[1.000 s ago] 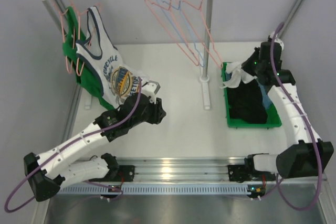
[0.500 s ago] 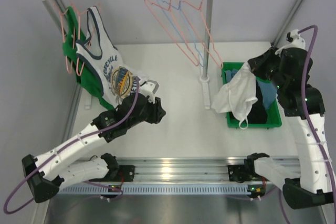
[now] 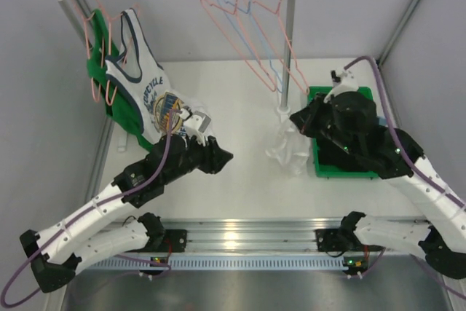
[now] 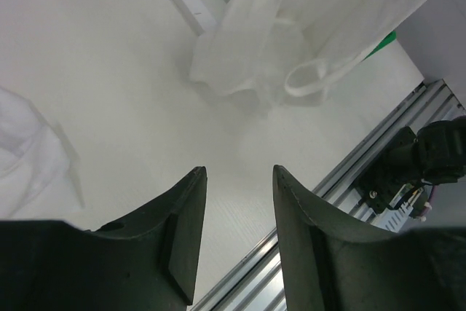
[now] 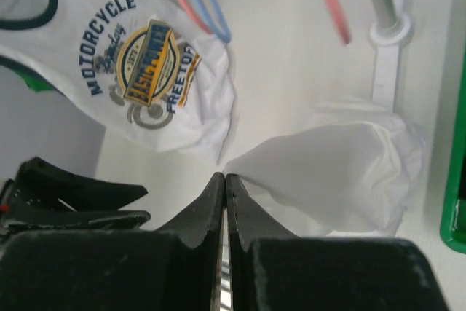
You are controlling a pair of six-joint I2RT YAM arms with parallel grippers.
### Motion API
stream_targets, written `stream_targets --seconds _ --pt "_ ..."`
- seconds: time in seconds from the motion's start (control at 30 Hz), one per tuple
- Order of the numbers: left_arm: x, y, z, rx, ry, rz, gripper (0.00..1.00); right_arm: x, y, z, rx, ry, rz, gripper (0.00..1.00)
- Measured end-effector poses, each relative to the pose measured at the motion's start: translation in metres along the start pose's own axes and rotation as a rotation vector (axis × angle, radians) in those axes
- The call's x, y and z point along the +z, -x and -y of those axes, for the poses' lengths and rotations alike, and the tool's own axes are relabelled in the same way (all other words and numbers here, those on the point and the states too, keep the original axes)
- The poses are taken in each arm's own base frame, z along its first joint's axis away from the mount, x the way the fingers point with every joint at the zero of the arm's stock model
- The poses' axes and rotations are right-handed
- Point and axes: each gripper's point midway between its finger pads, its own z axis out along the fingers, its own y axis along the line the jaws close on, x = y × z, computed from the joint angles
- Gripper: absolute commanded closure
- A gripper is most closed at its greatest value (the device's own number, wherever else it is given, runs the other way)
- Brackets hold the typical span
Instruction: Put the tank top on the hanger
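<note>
The plain white tank top [image 3: 288,151] hangs bunched beside the rack post, its lower part above the table. My right gripper [image 3: 295,119] is shut on its upper edge; in the right wrist view the fingertips [image 5: 224,177] pinch the fabric [image 5: 342,172]. My left gripper [image 3: 223,155] stands open over the table to the left of the top, with nothing between its fingers [image 4: 239,174], and the tank top [image 4: 313,27] lies ahead of it. A pink hanger [image 3: 234,41] hangs empty from the rail at the upper right.
A blue hanger [image 3: 256,40] hangs among the pink ones. A printed tank top [image 3: 149,89] over a green garment [image 3: 98,30] hangs at the rail's left end. A green bin [image 3: 318,162] with dark clothes stands right of the rack post [image 3: 289,41].
My right arm has lifted the tank top out of the green bin and swung it left to beside the rack post. My left gripper has opened a little wider and shifted slightly forward.
</note>
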Motion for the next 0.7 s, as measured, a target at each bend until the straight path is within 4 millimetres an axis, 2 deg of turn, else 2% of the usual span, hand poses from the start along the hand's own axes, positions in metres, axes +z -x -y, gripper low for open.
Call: stream_targets --seconds 0.13,0.23,0.3,0.4,0.53,0.6,0.67,0.7 --pt "-0.008 0.007 0.002 -0.002 -0.013 0.036 0.53 0.02 -0.051 -0.028 -0.058 0.027 -0.123 1.0" --pt "-0.012 0.009 0.002 -0.004 -0.015 0.05 0.53 0.038 -0.087 -0.037 -0.102 0.019 -0.207 1.0" --pt "-0.013 0.009 0.001 -0.005 -0.009 0.053 0.53 0.048 -0.102 -0.035 -0.122 0.005 -0.241 1.0" --pt "-0.013 0.008 -0.003 -0.006 0.014 0.05 0.53 0.062 -0.114 -0.035 -0.141 -0.013 -0.268 1.0" --pt "-0.007 0.002 -0.015 -0.014 0.079 0.031 0.54 0.094 -0.136 -0.042 -0.163 0.001 -0.323 1.0" --pt "-0.002 -0.008 -0.026 -0.019 0.132 -0.001 0.54 0.115 -0.152 -0.04 -0.177 -0.006 -0.362 0.97" --pt "0.002 -0.02 -0.036 -0.023 0.175 -0.032 0.54 0.139 -0.17 -0.035 -0.188 -0.018 -0.406 0.86" --pt "0.003 -0.028 -0.041 -0.027 0.195 -0.049 0.54 0.147 -0.177 -0.031 -0.194 -0.026 -0.423 0.78"
